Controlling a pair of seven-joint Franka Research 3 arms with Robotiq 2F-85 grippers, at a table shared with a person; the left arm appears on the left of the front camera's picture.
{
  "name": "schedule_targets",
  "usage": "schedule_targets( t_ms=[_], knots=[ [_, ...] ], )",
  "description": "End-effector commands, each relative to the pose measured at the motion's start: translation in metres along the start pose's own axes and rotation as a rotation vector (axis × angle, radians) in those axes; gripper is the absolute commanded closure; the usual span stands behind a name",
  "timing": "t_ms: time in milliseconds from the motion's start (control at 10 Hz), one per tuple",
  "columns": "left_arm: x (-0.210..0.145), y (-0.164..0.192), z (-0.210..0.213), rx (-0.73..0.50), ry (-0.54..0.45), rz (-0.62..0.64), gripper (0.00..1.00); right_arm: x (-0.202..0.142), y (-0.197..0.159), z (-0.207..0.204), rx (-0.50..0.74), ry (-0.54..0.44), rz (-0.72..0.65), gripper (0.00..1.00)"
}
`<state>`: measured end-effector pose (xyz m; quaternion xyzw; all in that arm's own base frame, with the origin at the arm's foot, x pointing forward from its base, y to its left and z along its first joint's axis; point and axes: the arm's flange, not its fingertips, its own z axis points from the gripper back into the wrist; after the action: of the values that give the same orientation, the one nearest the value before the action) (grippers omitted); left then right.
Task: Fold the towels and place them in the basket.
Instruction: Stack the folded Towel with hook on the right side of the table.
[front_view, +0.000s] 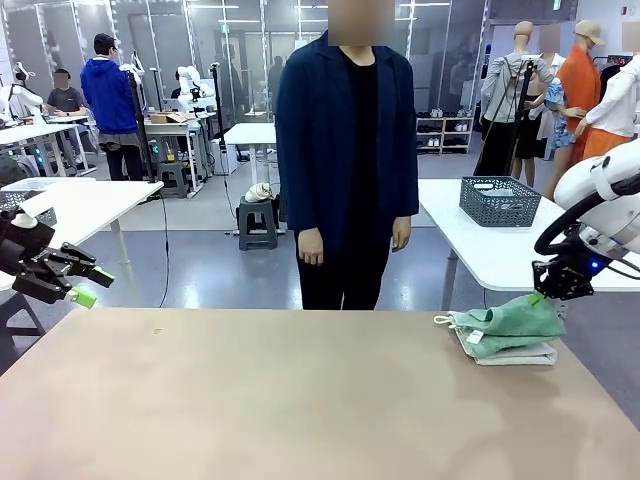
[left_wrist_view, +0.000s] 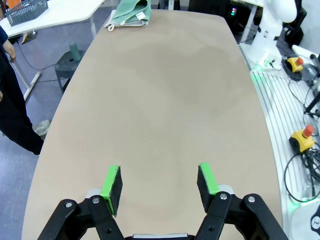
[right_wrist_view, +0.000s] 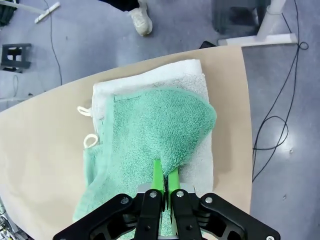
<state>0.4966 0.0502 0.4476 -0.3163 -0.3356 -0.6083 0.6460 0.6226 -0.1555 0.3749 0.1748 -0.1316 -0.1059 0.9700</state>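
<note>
Front view: green towel (front_view: 510, 322) lengthwise left-right.

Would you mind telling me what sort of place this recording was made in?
Most likely a robotics lab or workshop: white worktables in rows, people at benches, and emergency-stop buttons with cabling on the floor.

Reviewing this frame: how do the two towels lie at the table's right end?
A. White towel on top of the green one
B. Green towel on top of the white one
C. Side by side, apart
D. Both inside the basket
B: the green towel lies on the white towel, whose edges show beneath it, with the right gripper pinching the green one's edge.
</note>
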Motion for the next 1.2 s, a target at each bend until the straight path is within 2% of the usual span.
schedule_targets(
  t_ms=[0, 400, 700, 900, 1100],
  knots=[
    [0.001, 0.000, 0.001, 0.000, 0.000, -0.003, 0.23, -0.001, -0.002, -0.001, -0.005, -0.012, 0.039, 0.86],
    [0.001, 0.000, 0.001, 0.000, 0.000, -0.003, 0.23, -0.002, 0.008, 0.017, -0.025, -0.002, 0.062, 0.46],
    [0.001, 0.000, 0.001, 0.000, 0.000, -0.003, 0.23, -0.002, 0.029, 0.067, -0.084, 0.012, 0.098, 0.16],
    [0.001, 0.000, 0.001, 0.000, 0.000, -0.003, 0.23, -0.013, 0.060, 0.113, -0.101, 0.026, 0.160, 0.16],
    [0.001, 0.000, 0.001, 0.000, 0.000, -0.003, 0.23, -0.051, 0.117, 0.181, -0.072, 0.101, 0.142, 0.16]
  ],
)
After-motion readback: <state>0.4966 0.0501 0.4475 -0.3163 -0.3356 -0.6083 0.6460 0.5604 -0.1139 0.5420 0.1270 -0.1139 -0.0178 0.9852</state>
